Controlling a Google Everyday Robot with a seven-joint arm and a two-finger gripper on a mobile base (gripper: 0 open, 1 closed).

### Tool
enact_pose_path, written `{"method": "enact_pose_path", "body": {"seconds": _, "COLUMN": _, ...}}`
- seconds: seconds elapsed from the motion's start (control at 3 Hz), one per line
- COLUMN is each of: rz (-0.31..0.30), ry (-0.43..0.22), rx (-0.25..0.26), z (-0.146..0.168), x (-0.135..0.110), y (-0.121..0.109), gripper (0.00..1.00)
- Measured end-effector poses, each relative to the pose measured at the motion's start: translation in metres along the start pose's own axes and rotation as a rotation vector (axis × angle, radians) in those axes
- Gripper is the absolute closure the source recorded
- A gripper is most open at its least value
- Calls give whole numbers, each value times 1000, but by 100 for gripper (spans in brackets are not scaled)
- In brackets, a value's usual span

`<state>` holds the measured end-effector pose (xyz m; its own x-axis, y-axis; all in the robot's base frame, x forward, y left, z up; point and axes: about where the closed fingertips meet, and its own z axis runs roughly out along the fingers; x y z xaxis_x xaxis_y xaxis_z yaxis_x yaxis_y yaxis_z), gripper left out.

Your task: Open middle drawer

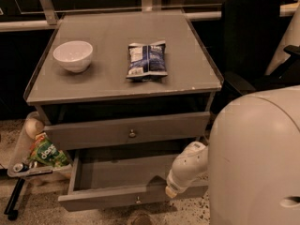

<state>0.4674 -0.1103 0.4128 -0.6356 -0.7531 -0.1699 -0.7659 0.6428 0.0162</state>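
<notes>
Your gripper (171,190) below the flat grey counter's (112,86) front right corner, at the front of the pulled-out wide grey round-knobbed middle drawer (108,198), its grip you cannot tell

A grey counter (117,86) stands on speckled floor (199,204). Behind the counter, a pale rail (18,26) crosses dark wall; right of it, a black chair (248,36). Dim, warm light.

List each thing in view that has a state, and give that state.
middle drawer: pulled out, nothing seen inside
upper drawer: shut
bowl: upright on the cabinet top
chip bag: lying flat
tool: at the middle drawer's front, right side
</notes>
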Motion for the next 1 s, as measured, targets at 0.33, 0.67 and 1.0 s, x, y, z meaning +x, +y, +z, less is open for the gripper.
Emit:
{"method": "enact_pose_path", "body": {"seconds": 0.33, "rz": 10, "ry": 8, "rx": -6, "z": 1, "x": 7, "y": 6, "gripper": 100}}
{"method": "enact_pose_path", "body": {"seconds": 0.67, "rz": 10, "ry": 8, "rx": -6, "z": 0, "x": 7, "y": 6, "gripper": 100}}
{"method": "enact_pose_path", "body": {"seconds": 1.0, "rz": 22, "ry": 14, "rx": -8, "z": 1, "x": 11, "y": 9, "gripper": 100}}
